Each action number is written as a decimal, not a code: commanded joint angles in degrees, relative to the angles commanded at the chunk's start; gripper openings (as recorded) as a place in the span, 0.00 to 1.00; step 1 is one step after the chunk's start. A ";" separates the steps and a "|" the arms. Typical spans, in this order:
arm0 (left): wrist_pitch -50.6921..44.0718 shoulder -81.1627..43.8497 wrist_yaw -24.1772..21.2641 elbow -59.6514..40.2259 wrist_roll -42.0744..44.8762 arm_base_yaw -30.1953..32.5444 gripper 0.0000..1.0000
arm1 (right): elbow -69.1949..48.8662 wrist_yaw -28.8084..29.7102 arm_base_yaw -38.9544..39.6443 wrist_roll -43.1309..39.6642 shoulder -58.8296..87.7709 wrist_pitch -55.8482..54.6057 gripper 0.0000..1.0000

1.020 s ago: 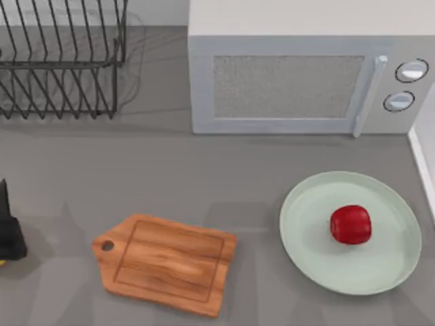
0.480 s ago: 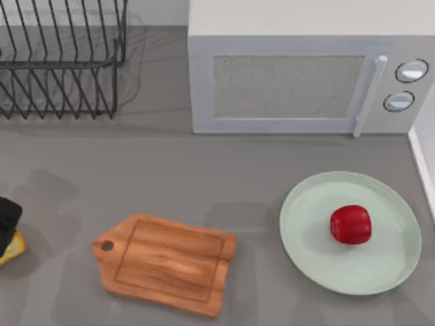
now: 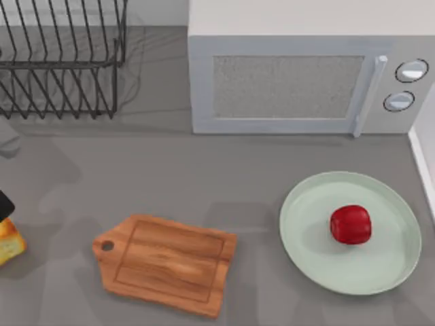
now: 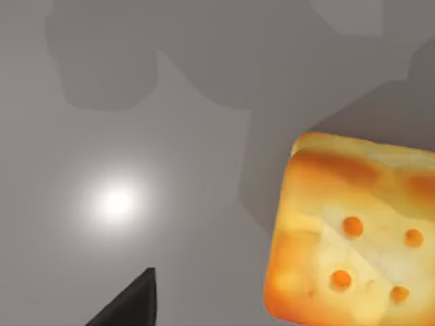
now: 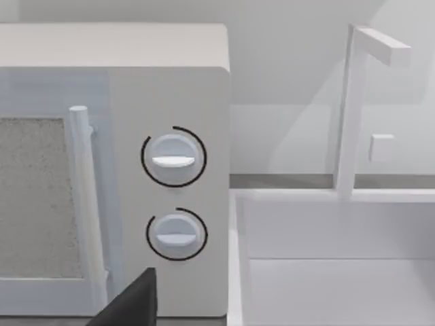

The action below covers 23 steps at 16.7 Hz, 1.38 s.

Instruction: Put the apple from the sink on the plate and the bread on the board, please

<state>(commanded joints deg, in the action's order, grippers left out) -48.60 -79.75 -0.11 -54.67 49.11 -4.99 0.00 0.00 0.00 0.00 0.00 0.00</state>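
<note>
Saw from above the left pincer [image 3: 3, 204] at the table's left edge, with the chunky golden-yellow toasted bread [image 3: 9, 242] just beside it. Noted the brown wavy-edged wooden board [image 3: 166, 263] well off to its right, bare. Found the small deep red apple [image 3: 351, 224] already on the round mint-green plate [image 3: 397, 272].

Found, by the left wrist, the bread [image 4: 353, 234] close below and off-centre. Could tell it was not gripped. Judged it best to centre over the bread, clamp its flat sides and carry it level to the board's groove.

Found, by the right wrist, the right pincer [image 5: 129, 302] parked facing the white microwave [image 5: 170, 102] and white sink [image 5: 340, 272]. Could not tell its state.

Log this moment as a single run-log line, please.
apple: on plate | bread: on table at left edge, off board | left tool: above bread | next: bread to board
</note>
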 joint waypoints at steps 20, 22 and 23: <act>4.89 -20.05 0.12 0.69 8.15 -0.66 1.00 | 0.00 0.00 0.00 0.00 0.00 0.00 1.00; 7.21 -21.35 0.12 2.15 8.28 -0.73 1.00 | 0.00 0.00 0.00 0.00 0.00 0.00 1.00; 7.44 -21.46 0.12 2.33 8.27 -0.73 1.00 | 0.00 0.00 0.00 0.00 0.00 0.00 1.00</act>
<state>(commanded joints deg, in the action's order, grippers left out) -41.16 -101.20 0.01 -52.34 57.38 -5.72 0.00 0.00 0.00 0.00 0.00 0.00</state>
